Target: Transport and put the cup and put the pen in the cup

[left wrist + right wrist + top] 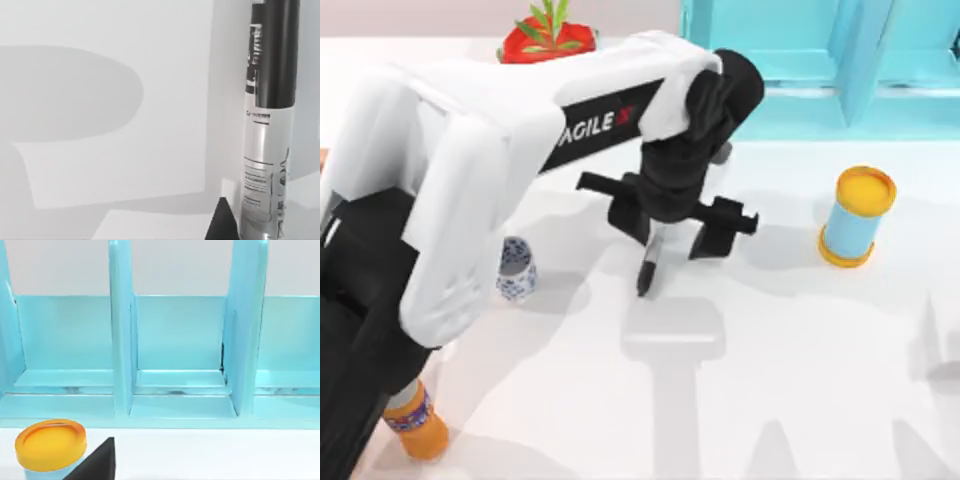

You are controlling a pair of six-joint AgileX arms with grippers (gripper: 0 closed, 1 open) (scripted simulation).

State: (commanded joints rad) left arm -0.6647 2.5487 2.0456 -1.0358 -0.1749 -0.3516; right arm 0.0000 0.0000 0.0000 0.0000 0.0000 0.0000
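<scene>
Top view: largest item is the white bench (740, 400), with a light-blue shelf unit (800, 50) set along its edge at 1 o'clock. The left arm is stretched across from 9 o'clock toward centre, and the left gripper (670, 235) is hung over the middle of the bench. Its fingers (720, 228) are spread well apart, and the pen (650, 262) is seen between them, lying flat on the bench. Contact between fingers and pen cannot be confirmed; none is visible. In the left wrist view the pen (267, 125) is seen close up, black upper body and silver label band, with one dark fingertip (222, 222) just beside it.

Other items: a blue cylinder with yellow ends (858, 215) at 3 o'clock, an orange bottle (415, 425) at 8 o'clock, a red plant pot (548, 38) at 12 o'clock. The cup (516, 268) is stood upright at 9 o'clock of the pen, apart from it, partly tucked under the arm.

The right gripper is parked facing the shelf unit, per the right wrist view; its finger state cannot be told.

Step judged: pen pickup, grasp not yet made. Next move calls for the fingers to be closed on the pen barrel, then lift and carry over the cup mouth. Small opening, so vertical alignment is needed before release.
</scene>
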